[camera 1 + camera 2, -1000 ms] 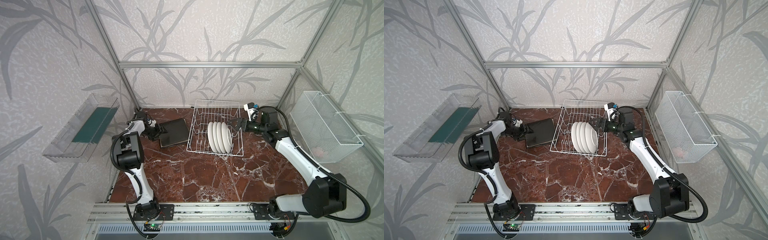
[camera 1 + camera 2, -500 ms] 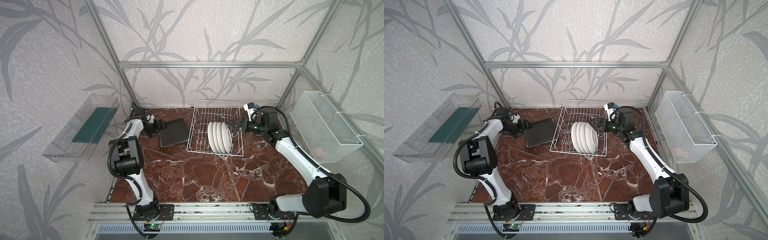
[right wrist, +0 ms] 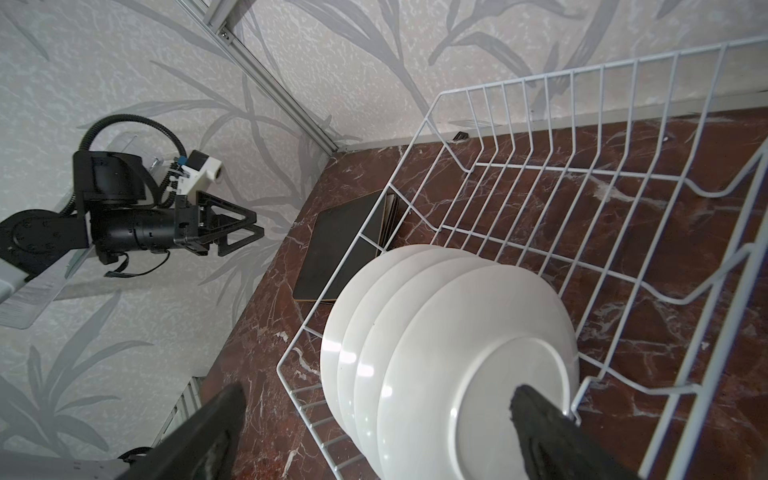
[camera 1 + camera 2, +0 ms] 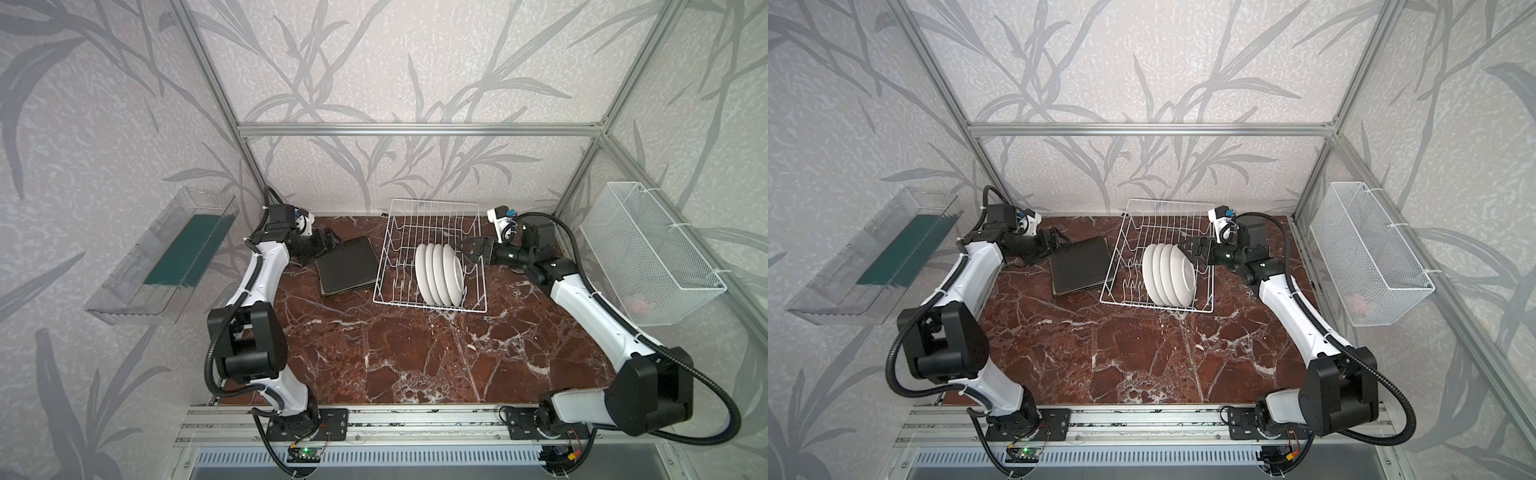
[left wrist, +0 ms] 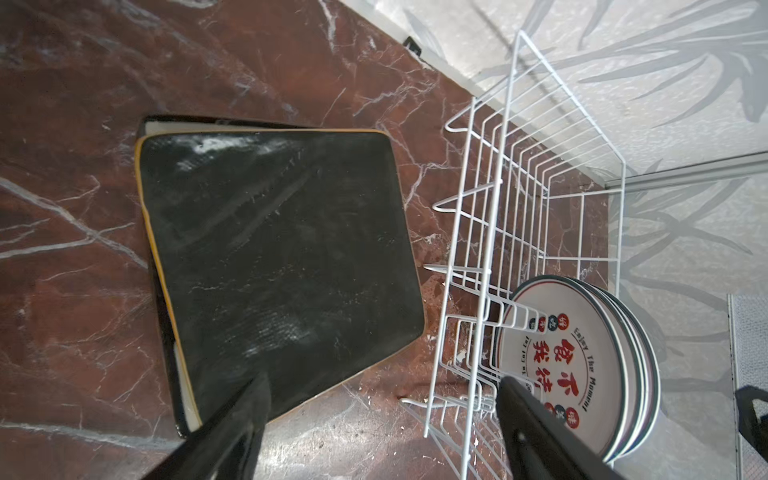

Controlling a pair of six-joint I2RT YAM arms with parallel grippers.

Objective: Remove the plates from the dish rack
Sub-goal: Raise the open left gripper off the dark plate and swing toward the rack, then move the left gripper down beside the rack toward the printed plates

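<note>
Right gripper [image 4: 464, 249], jaws apart, hovers by four round white plates [image 4: 438, 272] standing upright in the white wire dish rack [image 4: 432, 202]; left gripper [image 4: 330, 241], also spread, hangs near black-backed square plates [image 4: 347, 266] stacked face-down just outside the rack.

Dish rack [image 4: 432, 201] rear seemingly unobstructed.

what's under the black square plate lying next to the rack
More square plates: a cream rim and a black edge stick out from beneath the top plate in the left wrist view. How many are stacked, and their faces, are covered.
</note>
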